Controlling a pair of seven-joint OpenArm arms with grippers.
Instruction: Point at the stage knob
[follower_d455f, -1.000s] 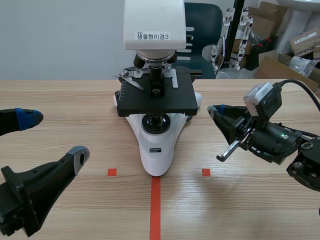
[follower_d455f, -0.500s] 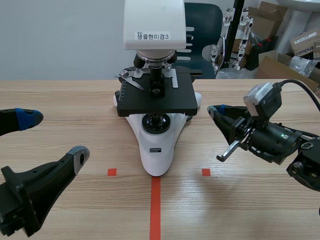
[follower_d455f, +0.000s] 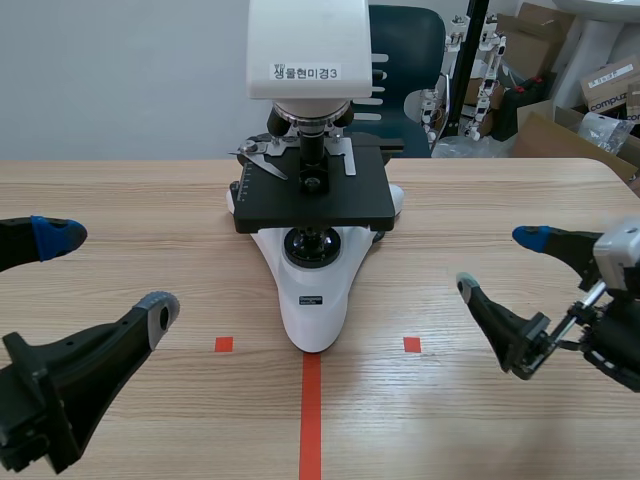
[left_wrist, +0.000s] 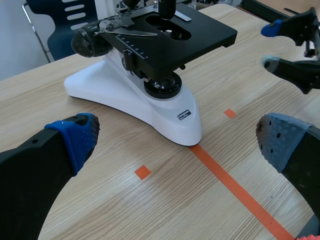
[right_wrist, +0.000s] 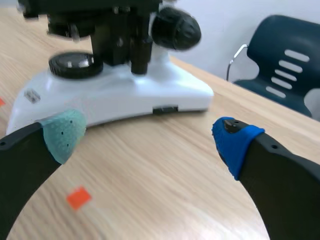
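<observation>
The right hand (follower_d455f: 497, 260) has drawn back from the microscope's (follower_d455f: 310, 200) right side and now sits well apart from it, fingers spread wide; the left hand (follower_d455f: 108, 268) has stayed left of the microscope, also wide; the stage knob (right_wrist: 140, 54) hangs beneath the microscope's stage, unpointed-at; the pointing looks finished or must restart.

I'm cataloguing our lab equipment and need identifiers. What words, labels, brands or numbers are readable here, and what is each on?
"생물현미경3": white label on the microscope head.
"compuz…", cut off at the picture's edge: cardboard box in the background.
Small black label on the microscope base: too small to read.
Graduated scale on the stage: marks visible, numbers unreadable.
</observation>
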